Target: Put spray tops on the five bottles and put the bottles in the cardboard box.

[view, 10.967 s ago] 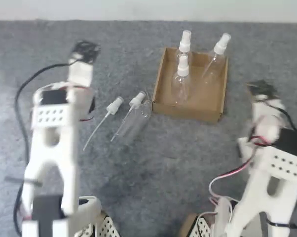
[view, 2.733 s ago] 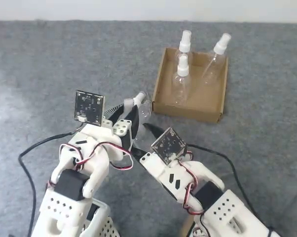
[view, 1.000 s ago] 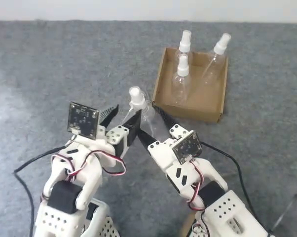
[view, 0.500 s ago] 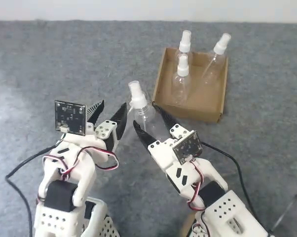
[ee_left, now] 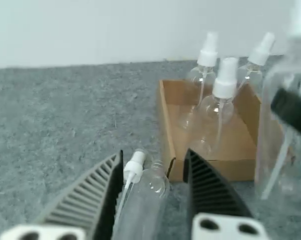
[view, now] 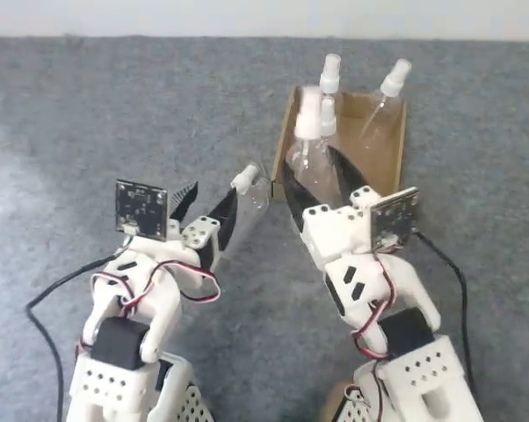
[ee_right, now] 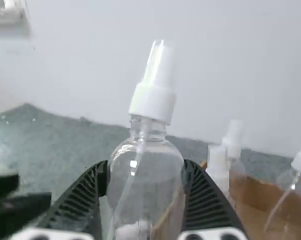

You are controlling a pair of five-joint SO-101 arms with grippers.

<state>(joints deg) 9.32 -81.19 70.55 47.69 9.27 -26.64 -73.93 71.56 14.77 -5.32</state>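
Observation:
My right gripper point(view: 317, 180) is shut on a clear bottle point(view: 307, 154) with a white spray top point(ee_right: 153, 90), held upright over the near left corner of the cardboard box point(view: 286, 132). Three capped bottles point(view: 322, 132) stand or lean inside the box. Another clear bottle point(ee_left: 143, 197) lies on the carpet, with a white spray top point(ee_left: 133, 167) and its tube lying alongside its neck. My left gripper point(view: 210, 193) hangs open well above this lying bottle, one finger on each side of it in the left wrist view, not touching it.
Grey carpet point(view: 89, 105) covers the table, with free room to the left and in front of the box. The two arms stand close together near the front edge. A pale wall point(ee_right: 240, 50) runs behind the box.
My right gripper has carried the capped bottle up and to the right, from between the arms to the box's near left corner. The left gripper stays open and has shifted slightly over the lying bottle.

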